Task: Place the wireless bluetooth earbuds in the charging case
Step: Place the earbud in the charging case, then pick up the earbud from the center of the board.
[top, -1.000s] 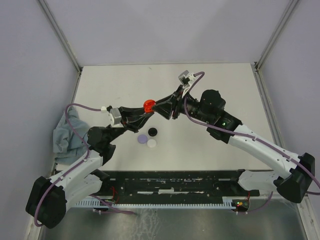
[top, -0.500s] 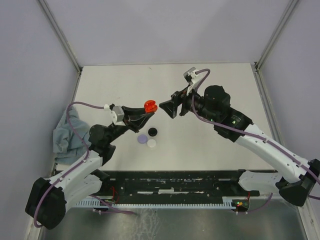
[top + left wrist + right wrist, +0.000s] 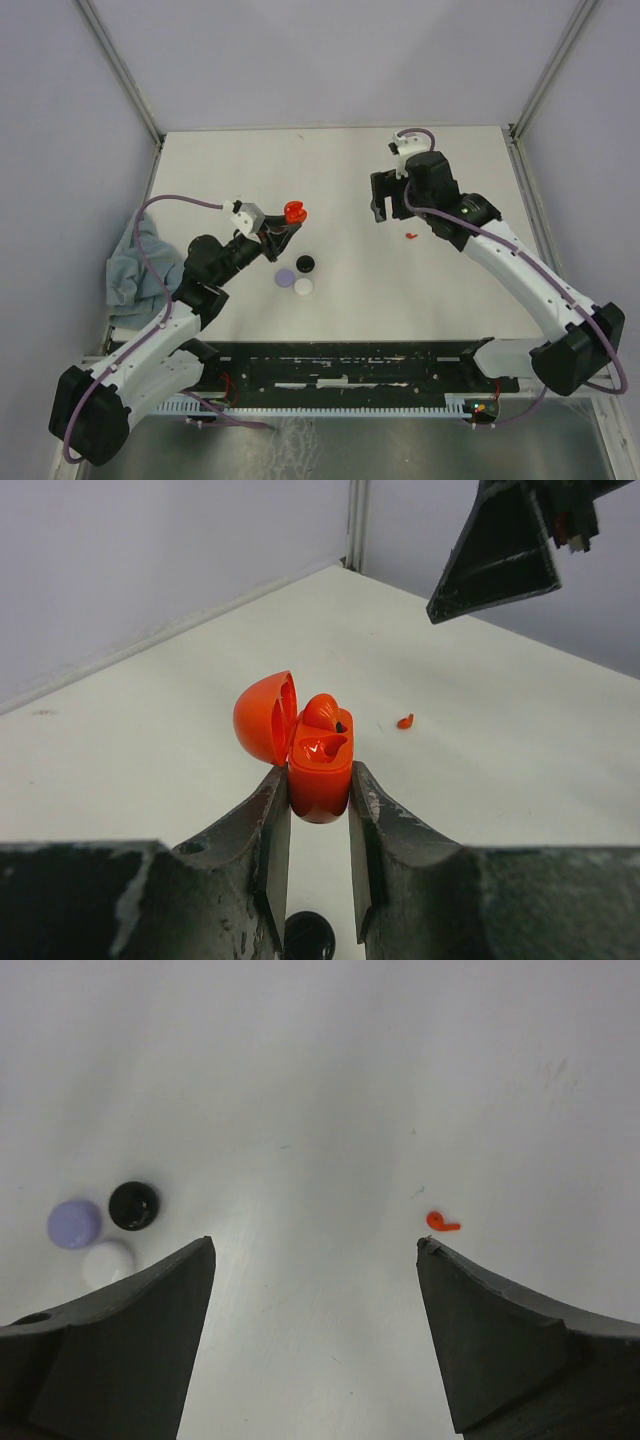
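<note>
Clamping charging case (image 3: 320, 772), left pincer (image 3: 319, 785), red earbud (image 3: 441, 1222) loose, right pincer (image 3: 315, 1246) spread

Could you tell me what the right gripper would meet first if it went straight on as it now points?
Most likely the bare table: the right gripper stands open with nothing between its fingers. The red earbud lies just off one fingertip and might be clipped; depth is unclear.

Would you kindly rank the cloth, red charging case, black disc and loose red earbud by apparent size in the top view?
Largest first:
cloth
red charging case
black disc (case is raised nearer the camera, so that pair is unsure)
loose red earbud
</note>
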Controlling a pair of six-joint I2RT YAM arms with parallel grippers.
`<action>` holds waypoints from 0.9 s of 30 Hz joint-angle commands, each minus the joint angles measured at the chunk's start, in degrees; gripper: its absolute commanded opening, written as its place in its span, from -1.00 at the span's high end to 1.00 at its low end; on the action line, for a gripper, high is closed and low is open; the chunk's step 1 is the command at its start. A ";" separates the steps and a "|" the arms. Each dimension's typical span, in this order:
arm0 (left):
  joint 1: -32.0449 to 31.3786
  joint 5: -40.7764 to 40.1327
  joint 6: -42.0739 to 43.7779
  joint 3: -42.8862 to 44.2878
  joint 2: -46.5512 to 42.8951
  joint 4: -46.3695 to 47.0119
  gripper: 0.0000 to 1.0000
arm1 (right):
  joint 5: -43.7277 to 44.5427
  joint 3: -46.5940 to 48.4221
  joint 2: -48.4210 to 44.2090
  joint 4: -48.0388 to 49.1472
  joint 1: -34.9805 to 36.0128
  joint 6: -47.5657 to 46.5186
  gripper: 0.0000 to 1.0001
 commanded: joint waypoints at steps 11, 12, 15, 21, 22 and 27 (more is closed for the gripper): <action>0.14 -3.46 3.20 0.97 0.12 1.99 0.95 | -6.98 1.07 25.86 -0.31 -16.31 -2.88 -0.70; 0.08 -3.57 3.20 0.96 0.15 2.00 0.95 | -7.78 1.34 27.28 0.06 -17.14 -2.83 -0.70; 0.09 -3.60 2.98 0.83 0.26 2.45 0.95 | -10.50 2.89 31.80 1.59 -19.46 -2.66 -0.70; 0.06 -3.40 2.24 0.26 -0.14 4.02 0.95 | -15.37 5.35 38.27 2.56 -21.91 -2.58 -0.63; 0.06 -3.54 2.28 0.22 -0.21 4.00 0.95 | -15.86 5.23 38.62 2.73 -22.04 -2.46 -0.62; 0.14 -3.19 2.07 0.07 -0.73 4.41 0.95 | -18.18 4.28 39.85 2.25 -22.29 -2.22 -0.59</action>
